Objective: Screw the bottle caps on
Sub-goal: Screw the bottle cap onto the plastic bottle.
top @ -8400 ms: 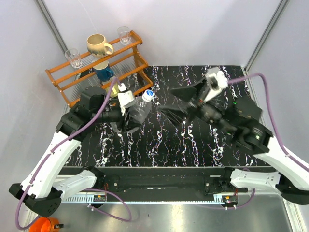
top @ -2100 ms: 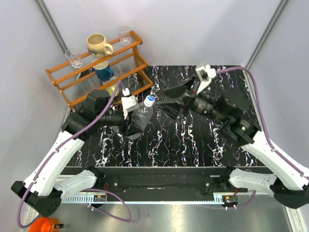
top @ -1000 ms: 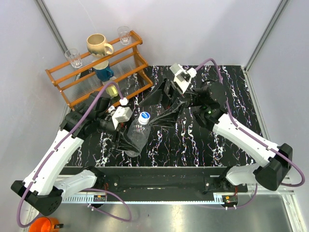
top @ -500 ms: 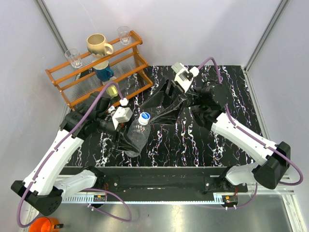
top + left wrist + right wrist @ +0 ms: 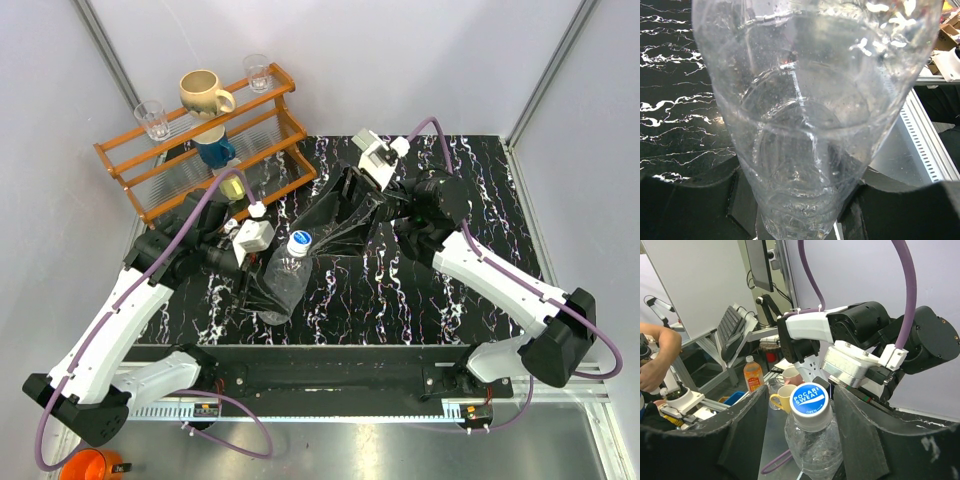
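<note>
Black marbled tabletop [image 5: 400, 300] below the bottle [image 5: 285, 285]: left claw [image 5: 266, 292] clamps it, tilted aloft. Cap [image 5: 809, 399] on its neck, right claw [image 5: 800, 390] spread astride. Thin plastic, likely dents: pinch the cap's rim.

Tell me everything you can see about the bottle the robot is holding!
The bottle is small, clear plastic with ribs around its body, and looks empty apart from tiny droplets inside. A round cap, white with a blue POCARI SWEAT label, sits on its narrow neck; how tight it is cannot be told. The left gripper clamps its lower body, holding it tilted, cap end uppermost. The right gripper is open, one finger on each side of the cap.
</note>
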